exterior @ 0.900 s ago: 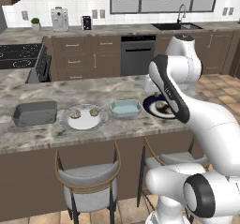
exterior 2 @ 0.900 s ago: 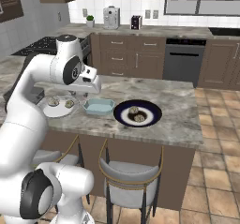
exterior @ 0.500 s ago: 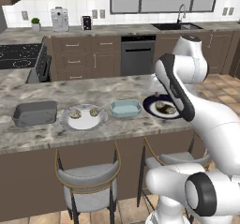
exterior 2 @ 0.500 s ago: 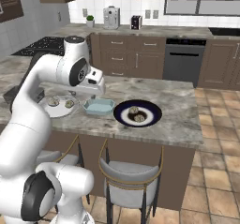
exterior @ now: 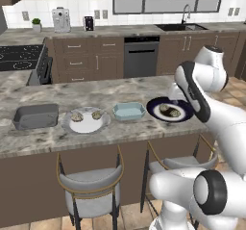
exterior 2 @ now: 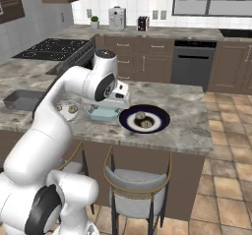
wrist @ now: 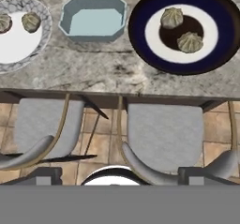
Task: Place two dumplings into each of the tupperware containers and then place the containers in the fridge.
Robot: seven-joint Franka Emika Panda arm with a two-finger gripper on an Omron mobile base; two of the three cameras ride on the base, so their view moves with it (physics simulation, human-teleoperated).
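From where I stand, hardly any of the job is done. The stone counter [exterior: 120, 92] carries everything in a row: the dark grey tub [exterior: 36, 116] at the far left, the pale plate [exterior: 85, 121] with two dumplings [exterior: 87, 115] on it, the light blue tub [exterior: 129, 111] looking empty, and the dark-rimmed plate [exterior: 170, 109] with the other two dumplings [wrist: 182, 29]. No dumpling lies in the blue tub; whether the grey tub holds anything I cannot make out from this angle. All four pieces seem to need moving, then both tubs need carrying to the fridge.

The arm [exterior 2: 78, 89] reaches over the counter, its hand near the blue tub and the dark-rimmed plate. The gripper [wrist: 114, 176] looks down from above the counter edge and the two stools [wrist: 171, 134], its fingertips [wrist: 44, 175] standing wide apart with nothing between them, touching no food.

Against the earlier frames, the hand has moved to the right over the counter, and the upper arm has swung toward the dark-rimmed plate. The tubs, plates and dumplings lie where they did.
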